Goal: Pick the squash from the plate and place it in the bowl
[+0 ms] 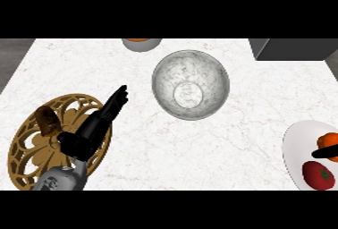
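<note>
A brown, dark-skinned squash [46, 120] lies on the left part of an ornate gold openwork plate [26, 152] at the counter's left. My left hand [92, 129] hovers over the plate's right half, just right of the squash and apart from it. It is open, with straight fingers [116, 101] pointing up-right toward the bowl and nothing held. The grey marbled bowl [190, 85] stands at the centre back with nothing in it. Only a black sliver of my right hand [325, 153] shows at the right edge.
A white plate [293, 143] at the right edge carries a red tomato-like item [318, 175] and an orange item [328, 141]. A small bowl with something orange [141, 43] stands at the back. A dark box [293, 48] occupies the back right corner.
</note>
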You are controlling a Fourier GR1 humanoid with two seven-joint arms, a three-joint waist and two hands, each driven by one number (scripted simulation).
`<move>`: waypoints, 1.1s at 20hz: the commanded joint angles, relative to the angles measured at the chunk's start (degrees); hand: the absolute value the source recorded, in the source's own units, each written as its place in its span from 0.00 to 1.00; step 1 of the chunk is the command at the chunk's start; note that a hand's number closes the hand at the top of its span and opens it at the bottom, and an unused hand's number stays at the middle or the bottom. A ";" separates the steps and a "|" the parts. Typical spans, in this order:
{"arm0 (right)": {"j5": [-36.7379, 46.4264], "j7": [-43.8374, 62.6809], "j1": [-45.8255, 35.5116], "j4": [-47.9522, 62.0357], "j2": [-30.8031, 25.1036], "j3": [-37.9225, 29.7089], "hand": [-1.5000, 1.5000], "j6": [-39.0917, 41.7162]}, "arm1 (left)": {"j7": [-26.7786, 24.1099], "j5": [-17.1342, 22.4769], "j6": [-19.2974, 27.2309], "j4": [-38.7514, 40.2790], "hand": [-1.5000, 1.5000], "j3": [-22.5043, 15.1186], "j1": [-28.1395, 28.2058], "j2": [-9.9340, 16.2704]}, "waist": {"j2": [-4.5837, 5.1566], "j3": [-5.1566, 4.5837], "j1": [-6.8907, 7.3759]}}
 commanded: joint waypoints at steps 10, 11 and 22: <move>11.94 -9.31 -3.90 9.20 5.20 -5.13 1.00 -1.04 | -1.33 -2.31 -4.37 3.54 0.50 4.26 -1.17 -3.01 | 0.07 0.01 0.13; 11.36 -7.65 -1.45 5.31 3.01 -6.24 1.00 0.48 | 0.64 -3.26 -3.21 -4.60 0.50 1.77 4.82 -2.97 | -0.06 0.00 0.16; 25.59 -17.72 -19.68 -10.05 26.03 28.40 1.00 9.39 | 0.86 -3.22 -8.12 0.66 0.50 -2.46 -3.91 -5.09 | 1.08 -0.40 13.48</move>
